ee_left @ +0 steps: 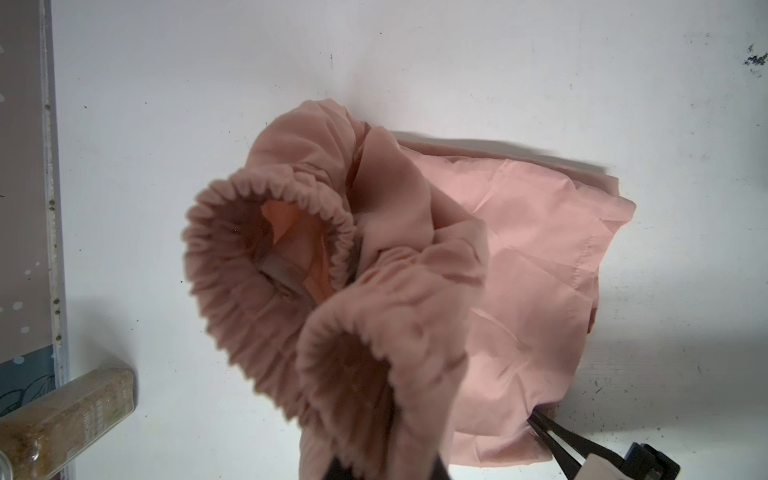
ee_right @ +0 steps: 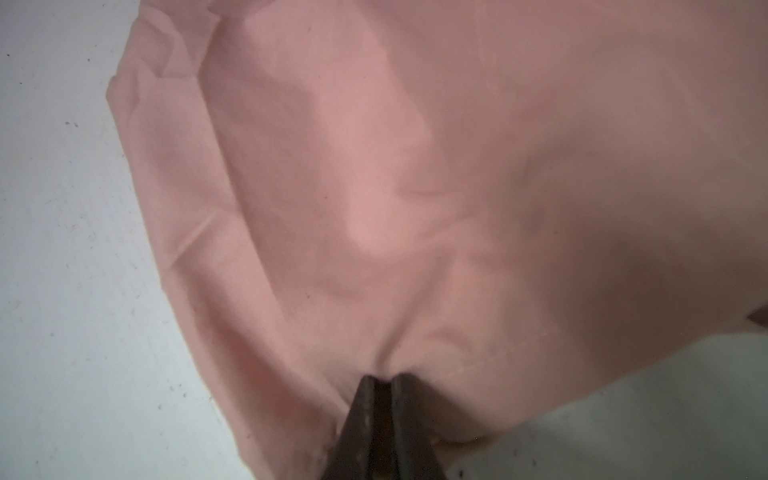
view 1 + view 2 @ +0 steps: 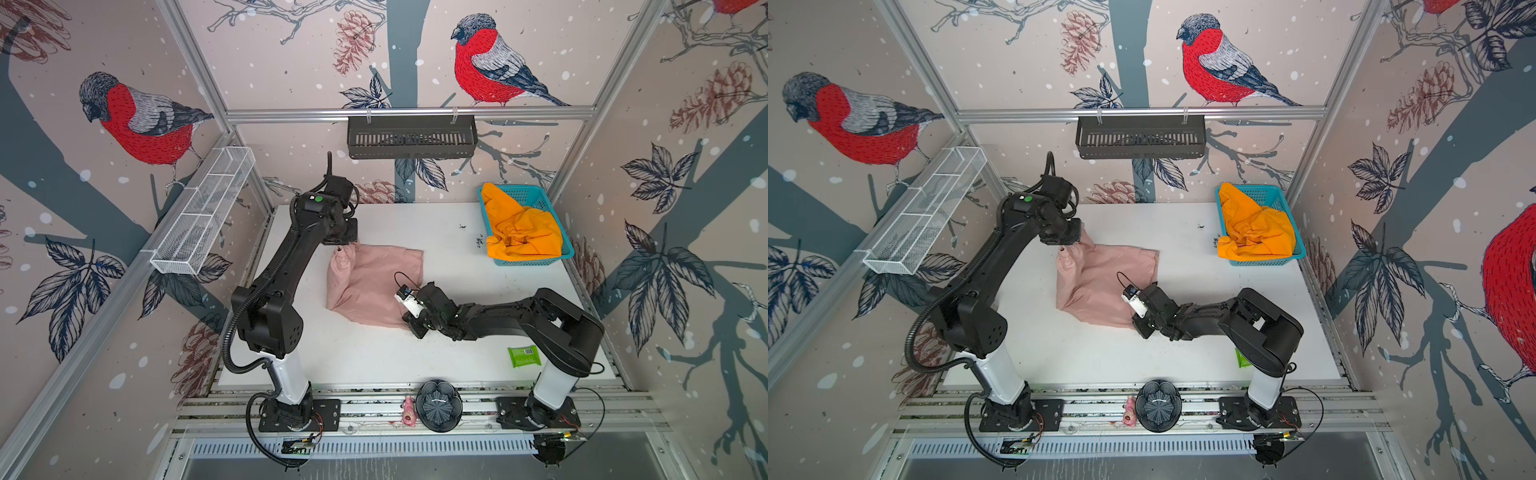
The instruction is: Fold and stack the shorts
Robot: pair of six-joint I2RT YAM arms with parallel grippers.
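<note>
Now left pincer [image 1: 386,467] grips the waistband of pink shorts [image 3: 370,286] at ten o'clock, right pincer [image 2: 384,380] nips their hem at five; orange shorts [image 3: 523,232] heaped in basket [image 3: 534,195] at two.

Both top views are looking steeply down from high above the near edge over the whole table [image 3: 374,361], while both wrist cameras are staring close-up at the pink shorts [image 1: 519,270].
</note>
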